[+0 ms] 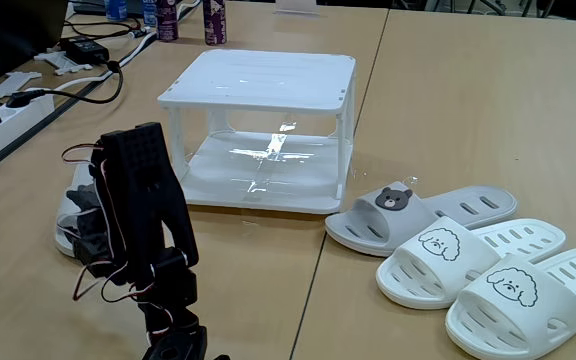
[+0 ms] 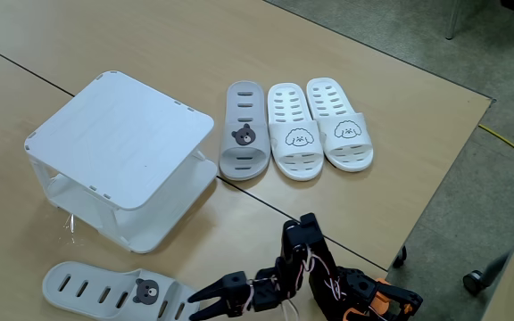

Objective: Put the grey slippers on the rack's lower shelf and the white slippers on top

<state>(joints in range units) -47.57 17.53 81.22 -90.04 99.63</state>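
The white rack (image 1: 258, 80) (image 2: 123, 134) stands mid-table with nothing on its smooth top or on its glossy lower shelf (image 1: 268, 170). One grey slipper (image 1: 393, 210) (image 2: 244, 134) with a bear face lies beside the two white slippers (image 1: 468, 255) (image 2: 315, 125), off one side of the rack. The other grey slipper (image 2: 105, 290) (image 1: 68, 215) lies apart, close in front of the rack. My gripper (image 2: 193, 305) is open. Its fingertips are at that slipper's near end, by the bear strap. In a fixed view the arm (image 1: 143, 220) hides much of this slipper.
A power strip (image 1: 8, 110), cables and a few bottles (image 1: 213, 20) sit at the table's far left edge. A seam between two tabletops (image 1: 338, 200) runs past the rack. The table's edge (image 2: 435, 205) is close behind the three grouped slippers.
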